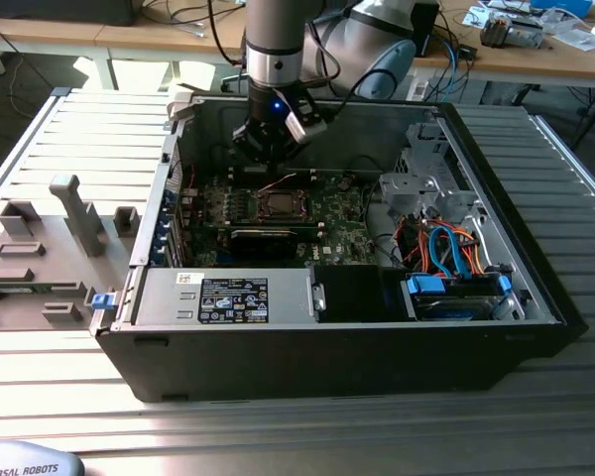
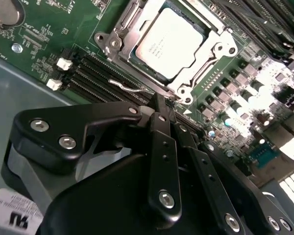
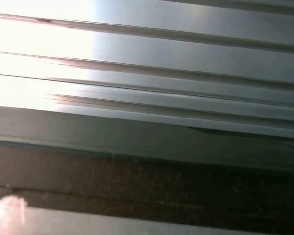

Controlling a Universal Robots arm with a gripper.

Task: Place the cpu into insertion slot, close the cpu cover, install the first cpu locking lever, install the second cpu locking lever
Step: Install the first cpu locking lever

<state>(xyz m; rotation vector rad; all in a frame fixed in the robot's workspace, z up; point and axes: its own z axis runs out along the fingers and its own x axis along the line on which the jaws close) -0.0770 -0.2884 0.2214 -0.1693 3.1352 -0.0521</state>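
The cpu [image 2: 169,41], a square chip with a dull silver top, lies in its socket on the green motherboard [image 2: 34,44]. The silver cpu cover [image 2: 211,49] lies flat around it, and the chip shows through its square opening. A thin wire locking lever [image 2: 130,88] runs along the socket's side, its free end standing off the board. My gripper [image 2: 159,100] is shut, with its tips just beside the socket corner and the lever. In the exterior view the gripper [image 1: 268,154] hangs over the socket [image 1: 276,205] inside the open computer case.
Black memory slots [image 2: 95,73] run beside the socket. The case [image 1: 307,347] holds a power supply [image 1: 223,297], a drive cage [image 1: 426,188] and orange and blue cables [image 1: 451,253]. Grey fixtures [image 1: 74,213] stand at the exterior view's left. Ridged metal [image 3: 186,58] shows in the first wrist view.
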